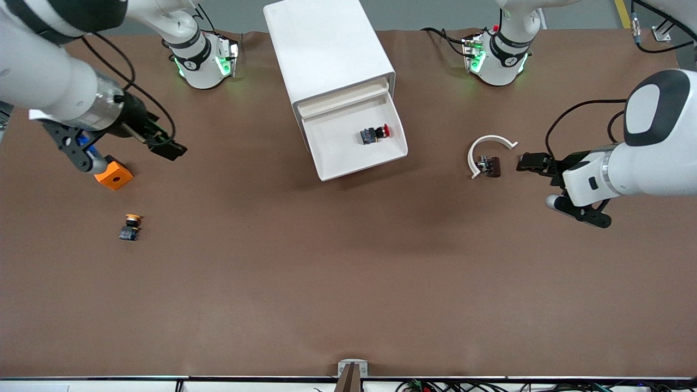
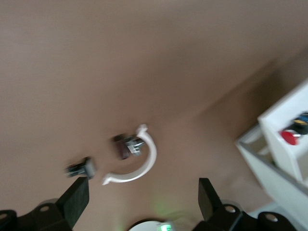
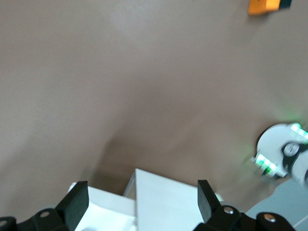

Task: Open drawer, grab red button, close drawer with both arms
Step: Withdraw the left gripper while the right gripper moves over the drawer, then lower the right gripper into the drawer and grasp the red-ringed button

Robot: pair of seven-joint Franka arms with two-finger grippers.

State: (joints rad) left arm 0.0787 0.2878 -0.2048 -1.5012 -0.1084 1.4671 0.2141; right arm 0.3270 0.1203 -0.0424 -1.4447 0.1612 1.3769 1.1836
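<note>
The tall white cabinet [image 1: 326, 49] stands at the middle of the table, near the robots' bases. Its lowest drawer [image 1: 337, 158] is pulled out toward the front camera. The red-capped button [image 1: 375, 133] lies inside it. My left gripper [image 1: 524, 161] is open and empty, above the table toward the left arm's end, beside a white ring. Its wrist view shows the open gripper [image 2: 142, 198], the drawer [image 2: 276, 144] and the button [image 2: 289, 137]. My right gripper [image 1: 174, 148] is open and empty, above the table toward the right arm's end. Its wrist view shows the open gripper [image 3: 142, 201] facing the cabinet [image 3: 163, 202].
A white C-shaped ring [image 1: 487, 149] with a small brown part [image 1: 493, 166] lies between the drawer and my left gripper. An orange cube [image 1: 113, 175] and a yellow-capped button [image 1: 130, 227] lie toward the right arm's end.
</note>
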